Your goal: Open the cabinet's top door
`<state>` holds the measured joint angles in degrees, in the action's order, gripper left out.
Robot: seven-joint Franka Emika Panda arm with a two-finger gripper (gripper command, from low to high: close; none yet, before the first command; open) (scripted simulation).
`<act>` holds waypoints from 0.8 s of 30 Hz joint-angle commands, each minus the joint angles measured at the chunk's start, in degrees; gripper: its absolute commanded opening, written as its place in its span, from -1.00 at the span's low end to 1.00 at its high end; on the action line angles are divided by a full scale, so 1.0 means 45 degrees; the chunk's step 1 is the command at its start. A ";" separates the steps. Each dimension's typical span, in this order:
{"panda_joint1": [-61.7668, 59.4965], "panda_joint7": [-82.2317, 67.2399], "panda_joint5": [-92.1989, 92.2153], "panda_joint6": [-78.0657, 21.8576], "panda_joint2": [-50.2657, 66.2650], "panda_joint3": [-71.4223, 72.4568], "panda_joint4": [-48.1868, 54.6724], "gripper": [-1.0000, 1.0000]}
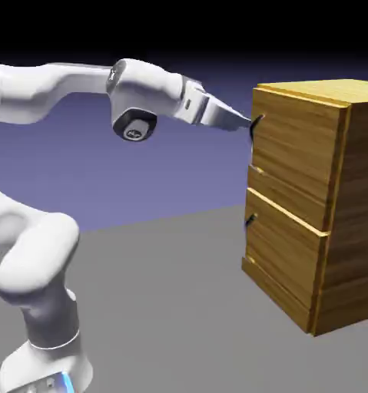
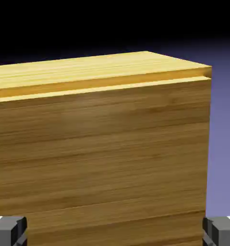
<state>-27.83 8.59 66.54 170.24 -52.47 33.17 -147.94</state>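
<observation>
The cabinet (image 1: 348, 199) stands at the exterior view's right, golden-brown wood grain with yellow edges. Its top door (image 1: 290, 146) is the upper front panel, with a small black handle (image 1: 256, 127) at its left edge. My gripper (image 1: 246, 122) reaches in slanting downward from the left, its fingertips right at that handle; I cannot tell whether they touch it. In the hand view the top door (image 2: 107, 153) fills most of the picture. The two grey fingertips (image 2: 8, 231) stand far apart at the bottom corners, open, with only wood between them. The handle is hidden in the hand view.
Below the top door sits the lower panel (image 1: 283, 257) with its own black handle (image 1: 250, 221). The cabinet rests on the grey table (image 1: 171, 307). The arm's base and elbow (image 1: 37, 276) occupy the exterior view's lower left.
</observation>
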 commanded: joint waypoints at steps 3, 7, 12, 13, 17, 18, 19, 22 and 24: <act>-0.0712 -0.0846 0.1662 -0.0094 -0.0495 0.0829 0.0326 1.00; -0.1662 -0.1973 0.3877 -0.0220 -0.1155 0.1933 0.0761 1.00; -0.2849 -0.3383 0.6647 -0.0376 -0.1979 0.3314 0.1304 1.00; -0.3086 -0.3665 0.7200 -0.0408 -0.2144 0.3590 0.1413 1.00; -0.4036 -0.4792 0.9416 -0.0533 -0.2804 0.4695 0.1848 1.00; -0.4273 -0.5074 0.9970 -0.0564 -0.2969 0.4971 0.1956 1.00; -0.4511 -0.5356 1.0523 -0.0596 -0.3134 0.5247 0.2065 1.00; -0.5223 -0.6201 1.2185 -0.0690 -0.3629 0.6075 0.2391 1.00; -0.5698 -0.6765 1.3293 -0.0752 -0.3958 0.6628 0.2609 1.00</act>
<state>-53.47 -21.85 126.35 166.86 -70.29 63.00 -136.21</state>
